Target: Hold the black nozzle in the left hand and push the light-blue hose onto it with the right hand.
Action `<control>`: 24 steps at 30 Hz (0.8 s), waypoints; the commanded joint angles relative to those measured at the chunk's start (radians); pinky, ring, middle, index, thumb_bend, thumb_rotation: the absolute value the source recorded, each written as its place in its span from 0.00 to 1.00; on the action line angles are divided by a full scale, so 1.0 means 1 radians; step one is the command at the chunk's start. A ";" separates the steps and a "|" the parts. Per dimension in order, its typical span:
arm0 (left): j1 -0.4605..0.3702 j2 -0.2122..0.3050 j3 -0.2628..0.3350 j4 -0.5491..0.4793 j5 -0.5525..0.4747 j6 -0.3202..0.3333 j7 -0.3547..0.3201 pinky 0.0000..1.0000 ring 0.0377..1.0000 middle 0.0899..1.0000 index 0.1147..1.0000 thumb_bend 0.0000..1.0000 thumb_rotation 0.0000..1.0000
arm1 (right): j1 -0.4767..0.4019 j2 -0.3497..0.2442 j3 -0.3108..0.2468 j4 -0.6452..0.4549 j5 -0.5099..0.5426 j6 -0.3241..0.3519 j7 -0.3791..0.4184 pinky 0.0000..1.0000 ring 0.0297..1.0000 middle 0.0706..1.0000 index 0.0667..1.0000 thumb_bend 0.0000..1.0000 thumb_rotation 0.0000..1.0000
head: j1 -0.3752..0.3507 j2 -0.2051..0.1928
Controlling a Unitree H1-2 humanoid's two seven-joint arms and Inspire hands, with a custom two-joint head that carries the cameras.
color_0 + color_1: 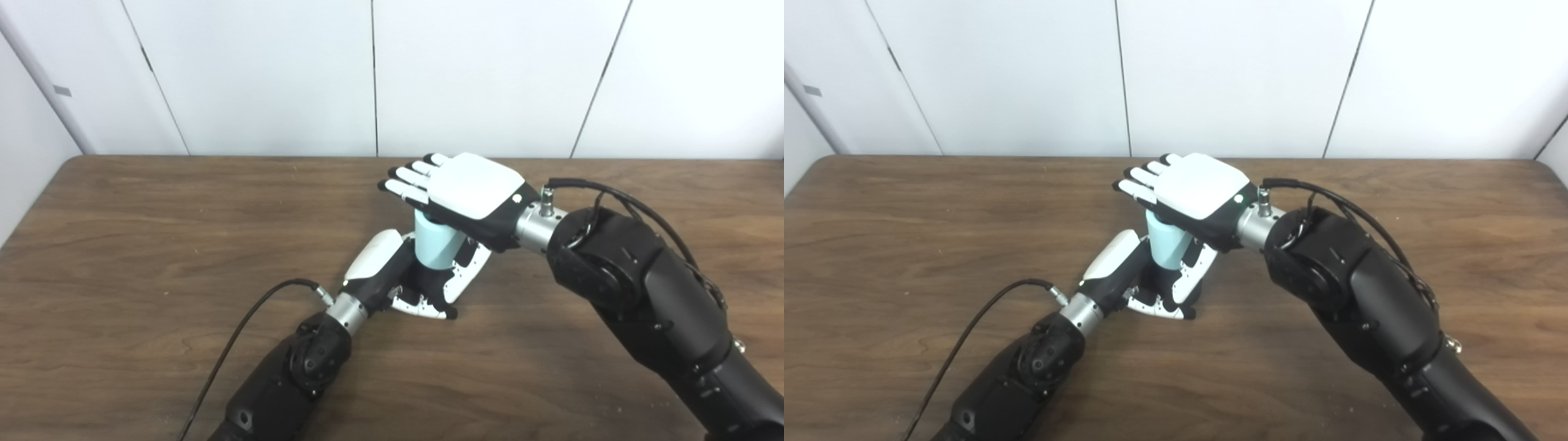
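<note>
A short light-blue hose point(436, 244) stands upright in the middle of the table. My left hand point(409, 274) rests low on the wood with its fingers wrapped around the hose's base, where a black part, likely the nozzle point(427, 277), shows between the fingers. My right hand point(460, 191) lies flat, palm down, on top of the hose with its fingers stretched out and apart. The hose's top end is hidden under that palm. In the right eye view the hose point(1167, 245) sits between the left hand point(1150, 275) and right hand point(1191, 188) the same way.
The brown wooden table point(153, 245) runs back to a white panelled wall point(275, 73). A black cable point(245, 331) trails from my left wrist toward the front edge. My right forearm point(643, 294) crosses the table's right side.
</note>
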 commanded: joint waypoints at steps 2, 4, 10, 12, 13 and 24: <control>0.154 0.040 -0.049 0.101 0.024 0.090 -0.112 0.85 0.86 0.77 0.43 0.51 0.10 | 0.065 -0.047 0.026 0.023 -0.009 -0.016 0.069 1.00 1.00 1.00 1.00 0.86 0.54 | 0.001 0.002; 0.154 0.040 -0.048 0.100 0.024 0.091 -0.113 0.85 0.86 0.77 0.43 0.51 0.10 | 0.070 -0.048 0.025 0.026 -0.010 -0.018 0.060 1.00 1.00 1.00 1.00 0.86 0.54 | 0.001 0.002; 0.154 0.041 -0.048 0.101 0.026 0.091 -0.114 0.85 0.86 0.77 0.43 0.51 0.10 | 0.076 -0.047 0.023 0.035 -0.007 -0.020 0.043 1.00 1.00 1.00 1.00 0.85 0.54 | 0.000 0.002; 0.155 0.041 -0.048 0.101 0.027 0.090 -0.114 0.85 0.86 0.77 0.43 0.51 0.10 | 0.074 -0.046 0.024 0.035 -0.007 -0.018 0.043 1.00 1.00 1.00 1.00 0.85 0.54 | 0.000 0.002; 0.155 0.041 -0.048 0.100 0.027 0.090 -0.114 0.85 0.86 0.77 0.43 0.51 0.10 | 0.073 -0.045 0.024 0.034 -0.007 -0.017 0.043 1.00 1.00 1.00 1.00 0.85 0.54 | 0.000 0.002; 0.154 0.040 -0.050 0.103 0.029 0.085 -0.108 0.85 0.86 0.77 0.43 0.51 0.10 | 0.203 0.124 -0.195 0.024 0.268 0.013 -0.273 1.00 1.00 1.00 1.00 0.97 0.62 | 0.002 -0.002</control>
